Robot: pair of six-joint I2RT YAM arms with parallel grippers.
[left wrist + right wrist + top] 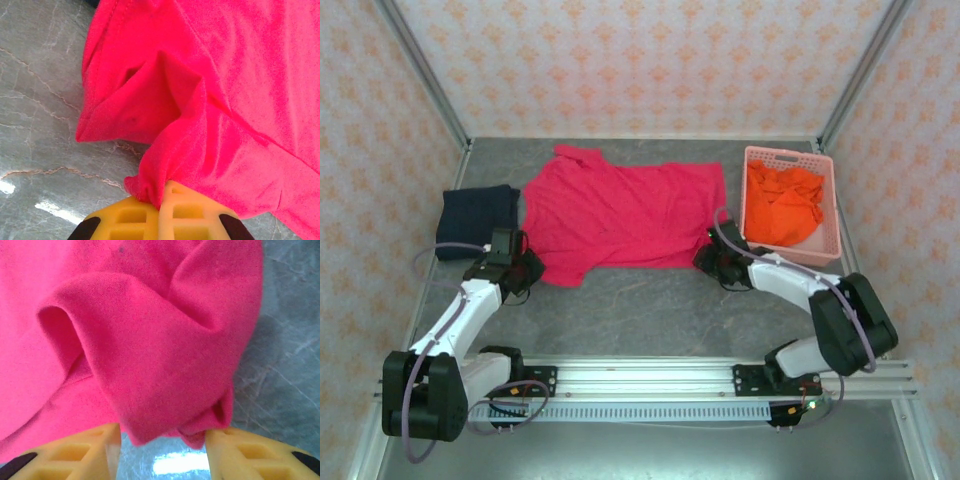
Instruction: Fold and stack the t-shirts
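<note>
You have the crimson-pink t-shirt (620, 215) spread flat across the middle of the table (650, 310), its collar toward 11 o'clock and its hem edge toward 3 o'clock. Your left gripper (518, 262) sits at the shirt's 7 o'clock corner. In its wrist view the two yellow fingers (190, 210) are pressed together with a bunched edge of the pink cloth pinched between them, so that side is clenched on the shirt. Your right gripper (712, 258) sits at the shirt's 5 o'clock corner. There the yellow fingers (90, 450) stand apart, and a rounded fold of the pink cloth hangs down at 12 o'clock into the gap between them, with bare table visible beneath it; the jaws are spread and not clamped on the cloth. The dark navy t-shirt (477, 218) lies folded just beside the pink one at its 9 o'clock. The orange t-shirt (782, 200) lies crumpled in the pink basket (790, 152) at 3 o'clock.
</note>
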